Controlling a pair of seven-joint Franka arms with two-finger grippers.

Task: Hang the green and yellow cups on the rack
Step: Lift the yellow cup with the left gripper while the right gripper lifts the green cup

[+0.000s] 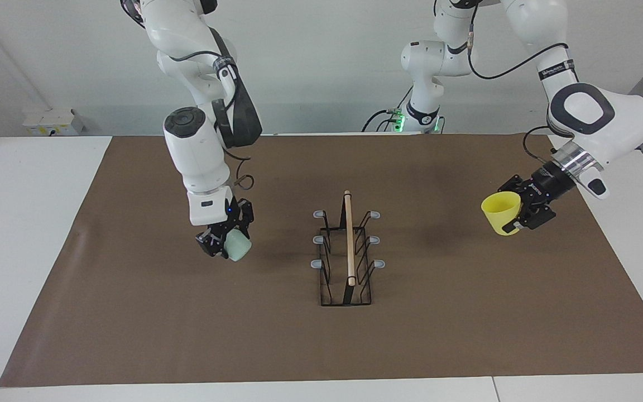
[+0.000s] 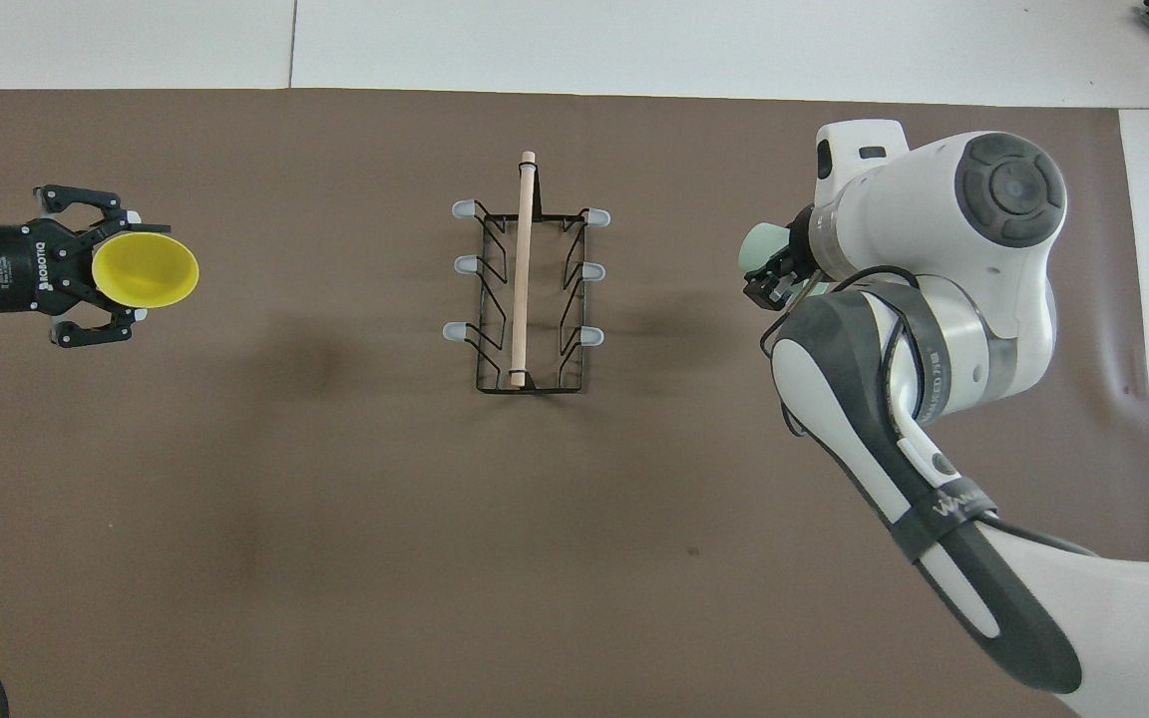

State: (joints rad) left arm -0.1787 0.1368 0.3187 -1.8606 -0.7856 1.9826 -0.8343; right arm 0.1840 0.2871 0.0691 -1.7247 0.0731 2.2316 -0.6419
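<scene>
Brown matting point(image 1: 132, 312) carries the wire rack point(image 1: 348, 251) centrally, while the left gripper point(image 1: 524, 212) clamps the yellow cup point(image 1: 501, 213) and the right gripper point(image 1: 222, 237) the green cup point(image 1: 238, 245), both aloft beside it; light, likely slippery tumblers, best pinched at the rim.

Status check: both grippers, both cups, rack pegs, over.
Left gripper shut on yellow cup, airborne. Right gripper shut on green cup, airborne. Rack upright between them, all pegs bare. Nothing in the way.
</scene>
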